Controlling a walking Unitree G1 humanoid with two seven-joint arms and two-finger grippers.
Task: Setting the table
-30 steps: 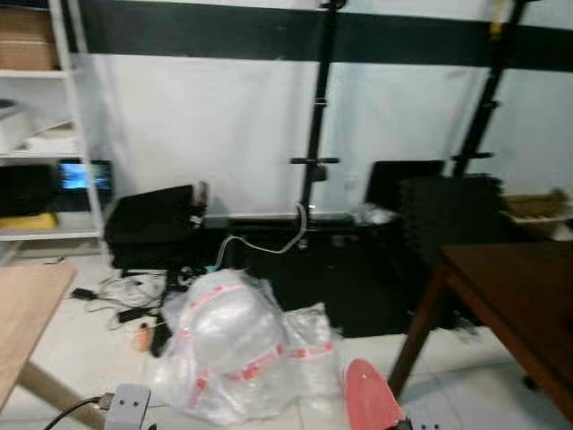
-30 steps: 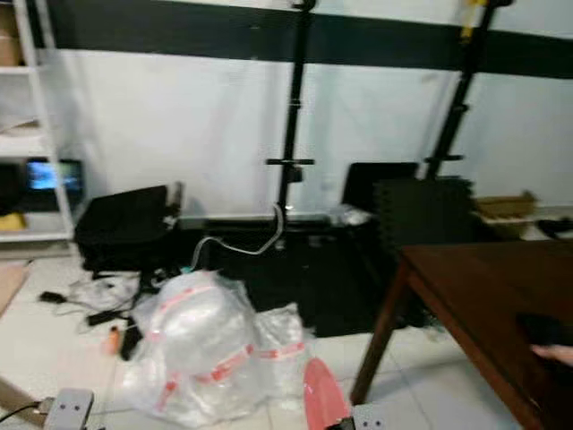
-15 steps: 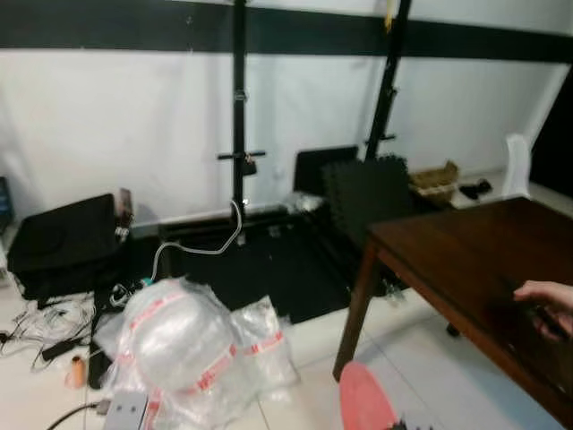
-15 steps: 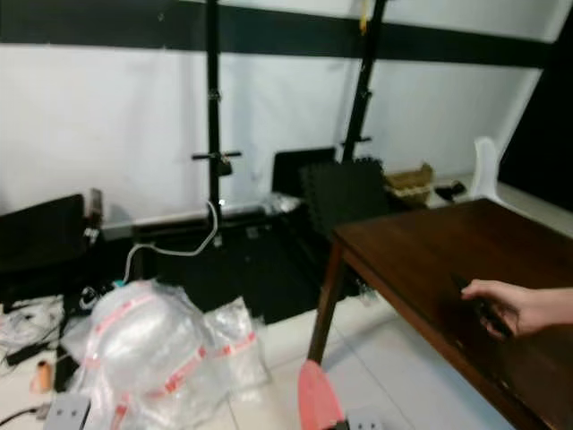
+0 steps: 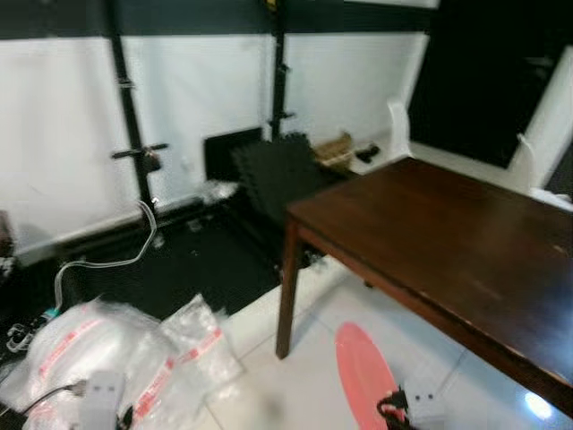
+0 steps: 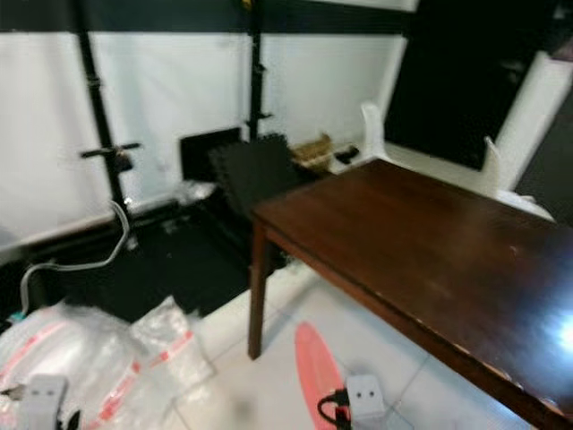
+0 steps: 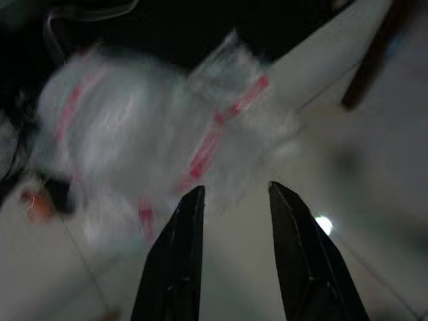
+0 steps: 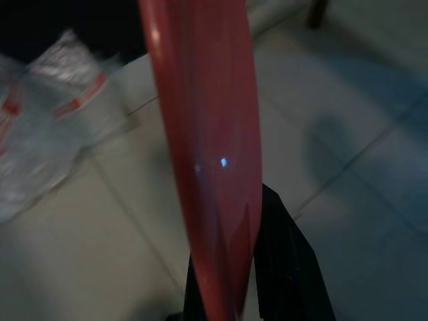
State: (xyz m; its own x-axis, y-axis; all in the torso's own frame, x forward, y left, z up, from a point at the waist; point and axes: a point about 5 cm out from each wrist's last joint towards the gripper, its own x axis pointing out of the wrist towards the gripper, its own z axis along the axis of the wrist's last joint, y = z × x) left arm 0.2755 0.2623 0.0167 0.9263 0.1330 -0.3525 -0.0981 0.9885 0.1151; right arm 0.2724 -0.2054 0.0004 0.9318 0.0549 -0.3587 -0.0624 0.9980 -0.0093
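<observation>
A red plate (image 8: 207,134) stands on edge in my right gripper (image 8: 235,221), which is shut on its rim; one black finger (image 8: 281,254) shows beside it. From the head the plate (image 5: 363,376) hangs low over the white floor, in front of the dark brown wooden table (image 5: 448,233), whose top is bare. My left gripper (image 7: 235,190) is open and holds nothing, hanging above clear plastic bags (image 7: 134,127) with red tape.
The plastic bags (image 5: 98,358) lie on the floor at the left. Black stands (image 5: 130,116) and cables line the white wall. Dark foam mats (image 5: 277,170) and a white chair (image 5: 398,125) stand beyond the table's far corner. Tiled floor lies open before the table leg (image 5: 286,296).
The whole view has swung to the right, so the bags slid left and the table now spans the right side. A person's hand seen on the table half a second ago is gone.
</observation>
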